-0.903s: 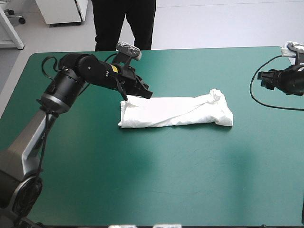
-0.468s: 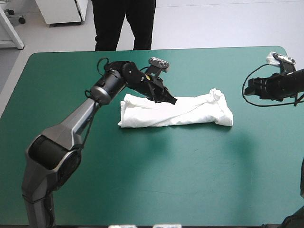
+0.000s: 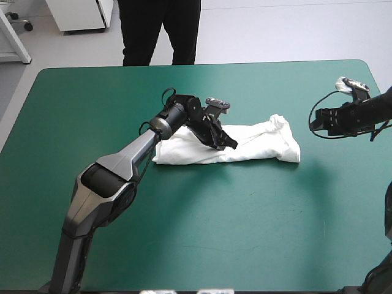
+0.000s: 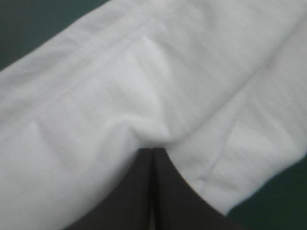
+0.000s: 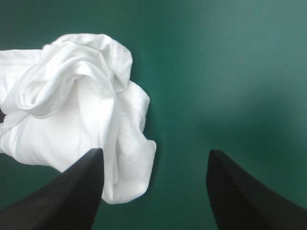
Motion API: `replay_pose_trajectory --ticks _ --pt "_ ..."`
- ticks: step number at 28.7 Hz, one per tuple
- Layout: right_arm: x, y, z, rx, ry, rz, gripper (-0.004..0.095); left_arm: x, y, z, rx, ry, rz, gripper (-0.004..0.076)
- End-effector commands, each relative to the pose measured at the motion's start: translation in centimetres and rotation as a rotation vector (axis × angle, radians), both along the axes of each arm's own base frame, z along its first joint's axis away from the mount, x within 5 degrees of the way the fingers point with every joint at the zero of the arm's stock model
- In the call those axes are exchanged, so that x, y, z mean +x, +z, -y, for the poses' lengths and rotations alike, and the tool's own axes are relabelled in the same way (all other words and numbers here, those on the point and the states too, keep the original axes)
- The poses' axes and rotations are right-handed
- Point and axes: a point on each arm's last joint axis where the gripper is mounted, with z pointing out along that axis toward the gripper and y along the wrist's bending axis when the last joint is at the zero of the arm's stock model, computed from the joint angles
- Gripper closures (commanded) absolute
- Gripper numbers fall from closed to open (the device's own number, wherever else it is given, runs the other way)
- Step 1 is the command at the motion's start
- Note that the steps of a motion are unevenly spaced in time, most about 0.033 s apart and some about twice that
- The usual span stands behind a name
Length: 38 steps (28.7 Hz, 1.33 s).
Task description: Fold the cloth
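Note:
The white T-shirt (image 3: 263,144) lies as a long folded strip across the middle of the teal-green table, its right end bunched up. My left gripper (image 3: 231,146) rests on the strip's middle. In the left wrist view its black fingers meet in a pointed arch (image 4: 152,149), and the T-shirt (image 4: 144,72) puckers at their tips. My right gripper (image 3: 313,122) hovers just beyond the shirt's right end, open. In the right wrist view (image 5: 154,151) the crumpled end of the T-shirt (image 5: 72,96) lies ahead of it, nearer one finger (image 5: 76,191).
Bare teal-green cover (image 3: 245,220) spreads in front of the shirt toward the near edge. The table's right edge (image 3: 373,79) runs close behind my right gripper.
My left gripper has come down from well above the shirt's left part onto its middle. My right gripper has come in from the right edge toward the bunched end.

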Motion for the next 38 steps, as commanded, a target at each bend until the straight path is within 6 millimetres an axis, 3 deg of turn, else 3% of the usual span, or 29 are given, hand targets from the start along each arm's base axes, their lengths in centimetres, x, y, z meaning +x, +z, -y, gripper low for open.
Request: replay_pose_trajectory --ticks 1,5,12,21,24,27,28,30,35,38 --pt "0.4 1.1 -0.3 0.041 0.003 0.055 0.0318 -0.6 2.9 0.7 -0.067 0.009 0.047 0.0733" --pt "1.3 -0.5 -1.4 0.05 0.056 0.029 0.0317 -0.6 1.7 1.0 -0.049 0.015 0.01 0.0733" --pt "2.9 -4.2 -3.5 0.091 0.117 -0.05 0.0317 -0.7 1.6 0.9 -0.031 0.004 -0.007 0.0733" --pt "3.3 -6.3 -5.2 0.115 0.173 -0.12 0.0337 -0.7 1.5 0.7 -0.011 0.0 0.0 0.0733" --pt "3.4 -6.8 -5.4 0.121 0.178 -0.134 0.0436 -0.7 1.5 0.7 -0.007 0.0 0.005 0.0733" --pt "3.5 -7.1 -5.4 0.129 0.17 -0.145 0.0607 -0.6 1.5 0.7 -0.006 0.0 0.008 0.0733" --pt "3.5 -7.4 -5.4 0.134 0.169 -0.157 0.0763 -0.6 1.5 0.7 -0.006 0.0 0.008 0.0733" --pt "3.5 -7.4 -5.4 0.136 0.168 -0.156 0.0907 -0.6 1.5 0.6 0.001 0.0 0.013 0.0733" --pt "3.6 -6.7 -5.7 0.22 0.15 -0.144 0.0925 -0.6 1.3 0.3 0.041 0.011 0.009 0.0733" --pt "4.0 -4.4 -6.0 0.308 0.145 -0.105 0.0925 -0.7 1.2 0.1 0.055 0.004 -0.011 0.0733"
